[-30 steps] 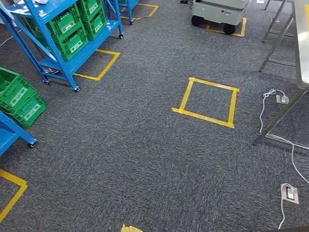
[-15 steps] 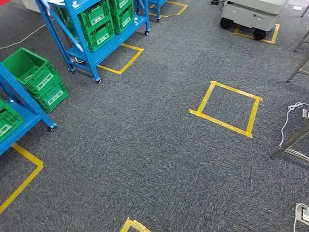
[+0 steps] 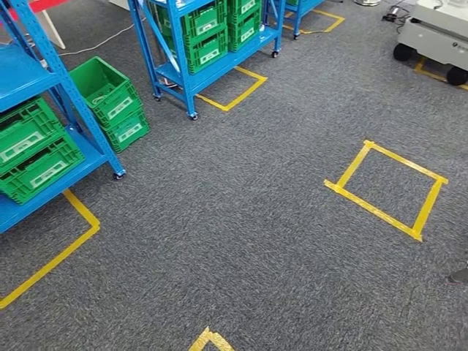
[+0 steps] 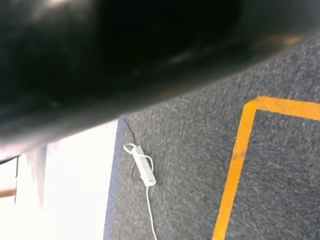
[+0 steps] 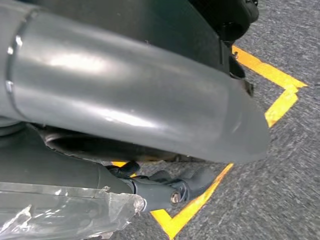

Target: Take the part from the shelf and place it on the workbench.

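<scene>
The part itself could not be picked out. By judgement it lay in one of the green slotted plastic crates [image 3: 34,150] on the nearest blue steel shelf [image 3: 22,73] at the robot's left, or in the crates of the farther blue wheeled shelf [image 3: 221,67]. Two more green stacked crates [image 3: 113,104] stood on the grey carpet floor [image 3: 248,241] between the shelves.

Since the part was unseen, its handling was only a guess. A workshop part kept in such a crate was likely stiff, fairly light and hard-surfaced, perhaps slippery. It would best be gripped across its widest firm sides and lifted straight up past the crate wall.

In the right wrist view, what seemed to be the right hand [image 5: 166,186] hung low over a yellow taped floor marking [image 5: 188,210], with dark fingers [image 5: 196,177] touching nothing discernible. Whether it was open or closed could not be told, and nothing could be judged of the left hand.
</scene>
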`<control>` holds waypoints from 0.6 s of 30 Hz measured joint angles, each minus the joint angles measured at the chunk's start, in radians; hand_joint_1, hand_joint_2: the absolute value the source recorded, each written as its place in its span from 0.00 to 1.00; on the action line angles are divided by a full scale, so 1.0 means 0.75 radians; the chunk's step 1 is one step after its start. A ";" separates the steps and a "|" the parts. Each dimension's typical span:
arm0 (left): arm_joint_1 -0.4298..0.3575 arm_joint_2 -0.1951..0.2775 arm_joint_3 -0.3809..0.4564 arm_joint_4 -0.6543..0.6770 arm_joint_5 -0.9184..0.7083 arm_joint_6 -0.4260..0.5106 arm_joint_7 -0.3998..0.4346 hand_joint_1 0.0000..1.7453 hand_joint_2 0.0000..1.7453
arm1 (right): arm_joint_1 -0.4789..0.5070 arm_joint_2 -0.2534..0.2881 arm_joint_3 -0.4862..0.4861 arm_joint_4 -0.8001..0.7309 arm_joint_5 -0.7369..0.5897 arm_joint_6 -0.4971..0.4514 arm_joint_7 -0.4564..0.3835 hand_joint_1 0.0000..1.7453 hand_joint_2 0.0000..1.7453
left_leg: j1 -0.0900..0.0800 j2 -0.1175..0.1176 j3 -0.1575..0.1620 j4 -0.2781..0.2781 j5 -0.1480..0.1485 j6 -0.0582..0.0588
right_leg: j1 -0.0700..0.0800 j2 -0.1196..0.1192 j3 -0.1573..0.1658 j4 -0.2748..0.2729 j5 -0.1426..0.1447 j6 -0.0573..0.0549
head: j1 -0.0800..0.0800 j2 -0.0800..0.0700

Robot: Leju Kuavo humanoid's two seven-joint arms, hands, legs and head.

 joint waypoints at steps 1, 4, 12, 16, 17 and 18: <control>-0.001 0.000 0.007 0.001 -0.010 0.001 -0.005 0.00 0.00 | -0.002 0.000 0.000 0.000 0.000 0.000 0.001 0.00 0.00 | 0.001 -0.011 -0.006 -0.001 0.004 -0.010 | 0.003 -0.004 0.003 -0.005 -0.001 -0.008 | -0.001 0.000; -0.003 0.000 0.030 0.008 -0.027 0.002 -0.011 0.00 0.00 | -0.003 0.002 0.000 0.000 0.000 0.000 0.003 0.00 0.00 | 0.003 0.007 -0.027 0.025 -0.011 -0.031 | 0.002 -0.044 0.007 -0.010 0.012 -0.036 | -0.007 0.000; -0.019 0.003 0.050 0.023 -0.045 0.003 -0.024 0.00 0.00 | 0.002 0.003 0.001 0.002 -0.003 -0.002 0.008 0.00 0.00 | -0.002 0.142 -0.104 0.218 -0.067 -0.038 | 0.011 -0.176 0.009 -0.014 0.008 -0.053 | -0.023 0.000; -0.030 0.003 0.052 0.026 -0.052 0.003 -0.030 0.00 0.00 | 0.005 0.003 0.001 0.002 -0.005 -0.003 0.011 0.00 0.00 | -0.015 0.210 0.004 0.000 -0.010 -0.013 | 0.026 -0.220 0.012 -0.014 -0.007 -0.029 | -0.021 0.000; -0.030 0.003 0.056 0.027 -0.053 0.003 -0.030 0.00 0.00 | 0.005 0.003 0.001 0.002 -0.006 -0.004 0.011 0.00 0.00 | -0.013 0.195 0.002 -0.001 -0.009 -0.004 | 0.026 -0.231 0.018 -0.018 -0.009 -0.023 | -0.019 0.000; -0.029 0.002 0.060 0.027 -0.053 0.003 -0.030 0.00 0.00 | 0.005 0.002 0.001 0.003 -0.007 -0.005 0.012 0.00 0.00 | -0.011 0.182 0.003 -0.004 -0.007 0.003 | 0.025 -0.225 0.023 -0.015 -0.014 -0.015 | -0.018 0.000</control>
